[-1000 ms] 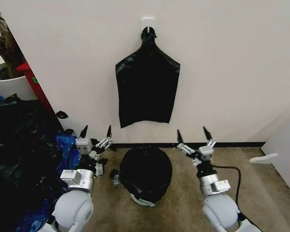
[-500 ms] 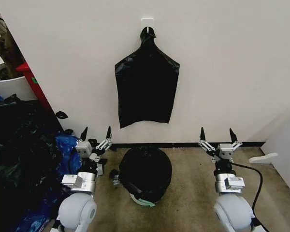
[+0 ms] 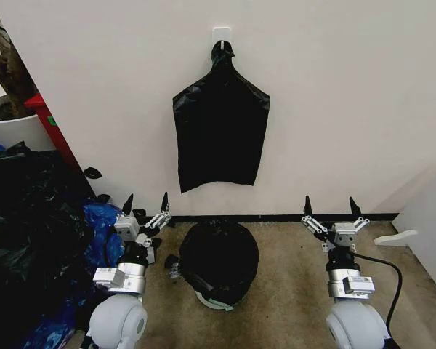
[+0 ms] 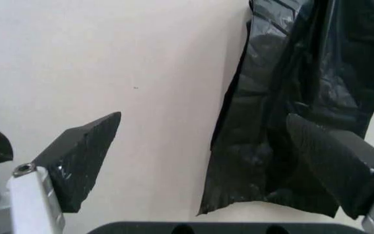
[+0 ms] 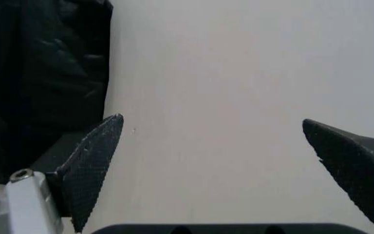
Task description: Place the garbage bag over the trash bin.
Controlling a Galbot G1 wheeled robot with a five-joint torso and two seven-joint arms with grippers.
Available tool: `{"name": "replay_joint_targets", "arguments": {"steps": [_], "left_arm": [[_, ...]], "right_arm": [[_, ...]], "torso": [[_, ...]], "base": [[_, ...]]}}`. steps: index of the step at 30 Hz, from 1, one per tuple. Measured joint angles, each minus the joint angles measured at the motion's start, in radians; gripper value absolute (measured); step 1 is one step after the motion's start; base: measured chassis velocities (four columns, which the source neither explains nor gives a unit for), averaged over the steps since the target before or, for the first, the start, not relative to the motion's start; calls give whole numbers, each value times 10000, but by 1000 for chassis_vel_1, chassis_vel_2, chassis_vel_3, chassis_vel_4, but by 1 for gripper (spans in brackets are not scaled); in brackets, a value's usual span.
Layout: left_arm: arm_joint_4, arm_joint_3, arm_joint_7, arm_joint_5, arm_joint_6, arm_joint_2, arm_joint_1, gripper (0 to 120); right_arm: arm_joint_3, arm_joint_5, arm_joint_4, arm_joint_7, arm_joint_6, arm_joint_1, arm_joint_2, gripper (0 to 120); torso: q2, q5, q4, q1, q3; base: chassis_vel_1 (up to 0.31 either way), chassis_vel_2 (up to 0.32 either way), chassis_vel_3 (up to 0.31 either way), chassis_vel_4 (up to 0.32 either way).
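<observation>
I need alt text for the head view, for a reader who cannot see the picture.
A garbage bag covers the trash bin on the floor, before a white wall where a flat black bag hangs. The left gripper and right gripper stand either side, jaws open, apart from it. Black and blue bags are piled at left.

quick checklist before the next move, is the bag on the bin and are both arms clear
1. Garbage bag draped over the trash bin: ok, black plastic hides the top and sides.
2. Bag down to the base: not ok, a pale strip of the bin shows at the bottom.
3. Left end effector open and off the bag: ok, it sits apart, to the bin's left.
4. Right end effector open and clear: ok, well to the bin's right.
5. Bag tucked inside the rim: cannot tell.
</observation>
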State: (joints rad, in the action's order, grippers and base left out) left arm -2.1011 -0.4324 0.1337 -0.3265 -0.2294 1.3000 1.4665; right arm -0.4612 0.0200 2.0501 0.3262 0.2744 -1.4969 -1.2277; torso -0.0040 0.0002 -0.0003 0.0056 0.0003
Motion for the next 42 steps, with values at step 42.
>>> {"name": "replay_joint_targets", "arguments": {"steps": [42], "left_arm": [[-10, -19, 81, -126, 23, -14, 18, 100]], "right_arm": [[79, -62, -83, 20, 92, 43, -49, 100]], "torso": [[0, 0, -1, 0, 0]], "base": [[0, 0, 0, 0]]}}
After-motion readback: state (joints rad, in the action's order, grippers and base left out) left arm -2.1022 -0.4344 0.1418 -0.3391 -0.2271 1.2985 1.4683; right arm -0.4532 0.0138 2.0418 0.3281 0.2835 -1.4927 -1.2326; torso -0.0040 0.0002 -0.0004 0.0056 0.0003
